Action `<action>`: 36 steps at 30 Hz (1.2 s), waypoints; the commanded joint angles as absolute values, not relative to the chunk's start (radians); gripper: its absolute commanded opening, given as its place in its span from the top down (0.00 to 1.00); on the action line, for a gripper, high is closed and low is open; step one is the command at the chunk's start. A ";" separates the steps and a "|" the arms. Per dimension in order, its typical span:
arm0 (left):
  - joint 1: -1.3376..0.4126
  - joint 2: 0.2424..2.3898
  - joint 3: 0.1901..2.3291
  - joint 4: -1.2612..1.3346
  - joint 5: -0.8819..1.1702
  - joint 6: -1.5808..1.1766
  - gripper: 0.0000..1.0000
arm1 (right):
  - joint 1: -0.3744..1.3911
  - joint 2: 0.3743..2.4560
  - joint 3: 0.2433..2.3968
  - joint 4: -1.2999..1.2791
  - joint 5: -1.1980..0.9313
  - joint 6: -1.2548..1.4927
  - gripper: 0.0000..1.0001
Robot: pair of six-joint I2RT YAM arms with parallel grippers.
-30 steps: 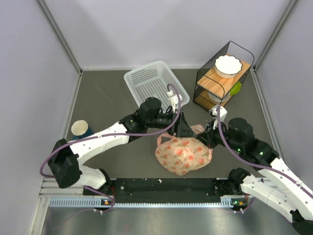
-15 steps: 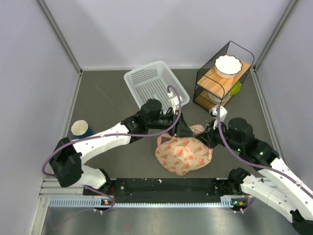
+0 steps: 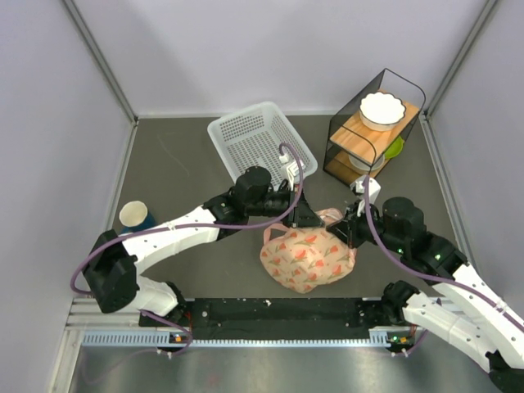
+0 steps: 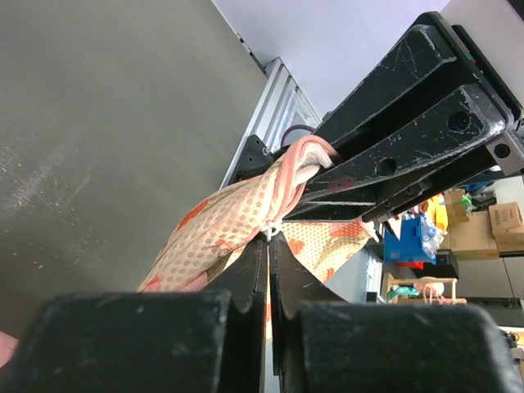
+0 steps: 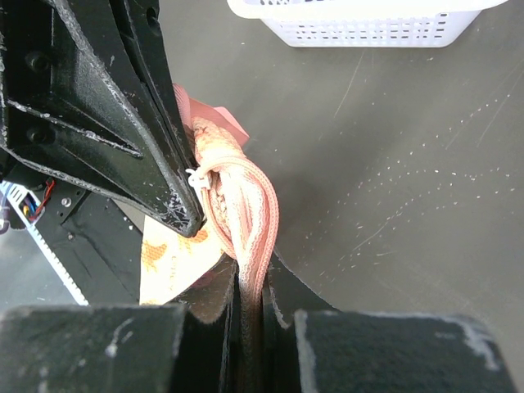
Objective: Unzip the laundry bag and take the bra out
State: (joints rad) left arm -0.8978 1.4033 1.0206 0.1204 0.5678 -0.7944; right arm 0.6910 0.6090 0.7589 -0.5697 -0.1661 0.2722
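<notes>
The dark table [image 3: 180, 164] carries a white perforated basket [image 3: 254, 143] at the back, with a wire-and-wood rack [image 3: 352, 128] to its right. The laundry bag [image 3: 307, 258] lies front centre, its contents hidden. The rack's upper shelf holds a white bowl [image 3: 382, 109]; a paper cup [image 3: 135, 215] stands far left. The right gripper [image 5: 250, 274] is clamped on the bag's pink trim, the left gripper [image 4: 267, 246] pinched together on a small white tab [image 4: 272, 228] there
</notes>
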 commanded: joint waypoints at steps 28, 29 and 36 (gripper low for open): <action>-0.575 1.121 0.801 -0.251 0.532 -0.558 1.00 | 0.606 0.336 0.868 -0.508 0.030 0.233 1.00; -0.557 1.115 0.799 -0.262 0.529 -0.545 1.00 | 0.606 0.331 0.865 -0.508 0.035 0.233 1.00; -0.492 1.078 0.813 -0.285 0.528 -0.511 1.00 | 0.606 0.301 0.767 -0.509 -0.023 0.291 1.00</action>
